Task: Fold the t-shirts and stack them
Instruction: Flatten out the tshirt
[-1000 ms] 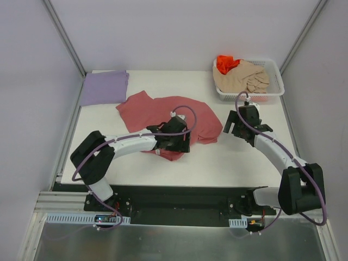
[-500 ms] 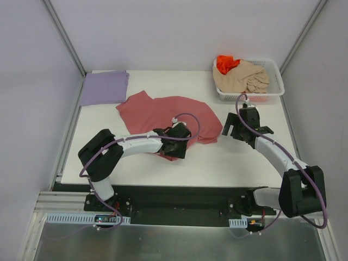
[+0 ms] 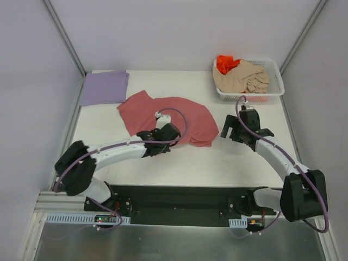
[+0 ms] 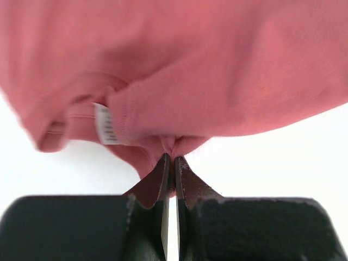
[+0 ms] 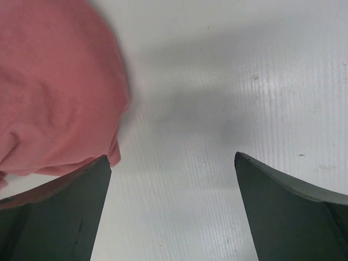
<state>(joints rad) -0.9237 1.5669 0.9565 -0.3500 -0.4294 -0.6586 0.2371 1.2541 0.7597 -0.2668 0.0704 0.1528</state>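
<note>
- White walls box in a pale table (image 3: 206, 163), with both arms reaching out from its near edge.
- Mid-table lies the rose-red t-shirt (image 3: 182, 114), open but rumpled, not yet folded.
- At the far left corner the lavender t-shirt (image 3: 104, 87) lies flat, looking already folded.
- Far right, a white basket (image 3: 228, 98) holds the beige t-shirt (image 3: 244, 79) and the orange t-shirt (image 3: 225, 62).
- The left pincer (image 4: 169, 159) is clamped on a small pinch of rose cloth at the shirt's near edge. A white label (image 4: 106, 124) showing just beside the grip suggests this is the neck.
- The right pincer (image 5: 171, 157) hangs with its jaws apart over bare table, just right of the shirt's edge, and touches no cloth.
- To my eye the step in hand is dragging and spreading the rose shirt flat before any fold.
- The left grip holds only a thin nip of fabric, so a slow, low pull would suit it; a jerk could slip it free.
- One-handed, the cloth will likely bunch and trail behind the grip.
- I would have the right pincer come left and take the shirt's edge, so the two can draw the cloth taut between them.
- Keep the cloth skimming the table, so folds beneath smooth out rather than double over.
</note>
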